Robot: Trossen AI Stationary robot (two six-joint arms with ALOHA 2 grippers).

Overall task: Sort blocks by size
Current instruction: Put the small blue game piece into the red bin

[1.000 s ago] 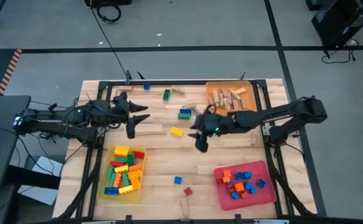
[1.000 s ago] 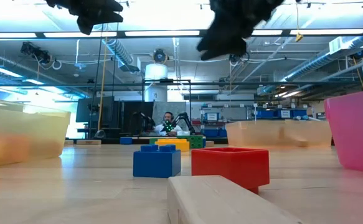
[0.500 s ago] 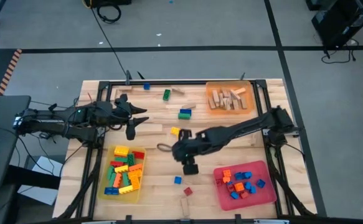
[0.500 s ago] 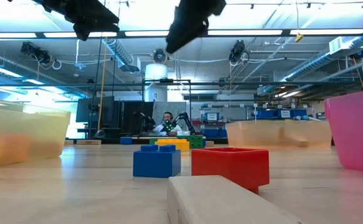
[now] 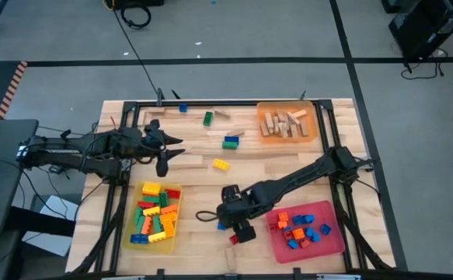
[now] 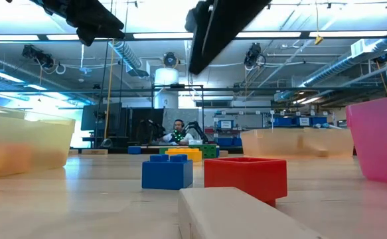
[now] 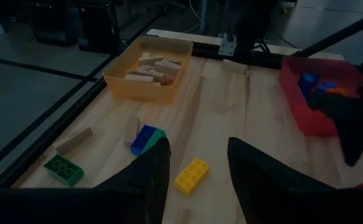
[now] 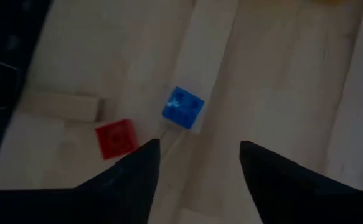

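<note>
High view: the right gripper (image 5: 240, 225) sits low in the frame, just left of the red tray (image 5: 331, 243), directly over a small blue block (image 5: 221, 226) and a small red block (image 5: 234, 239). Right wrist view confirms its fingers are spread apart and empty, with the blue block (image 8: 182, 107) and red block (image 8: 116, 138) on the table beyond them, beside a tan wooden piece (image 8: 63, 106). The left gripper (image 5: 166, 154) hovers at centre left of the high view, above the yellow tray (image 5: 130, 241). Left wrist view shows its fingers spread, holding nothing, with a yellow block (image 7: 192, 175) on the table between them.

Block locations, high view:
- Larger plastic blocks fill the yellow tray at lower left.
- Small orange and blue blocks lie in the red tray at lower right.
- Tan wooden pieces lie in the orange tray (image 5: 313, 131) at upper right.
- Loose on the table: a yellow block (image 5: 221, 164) at centre, a blue-and-green block (image 5: 231, 142), a green block (image 5: 207, 118).
</note>
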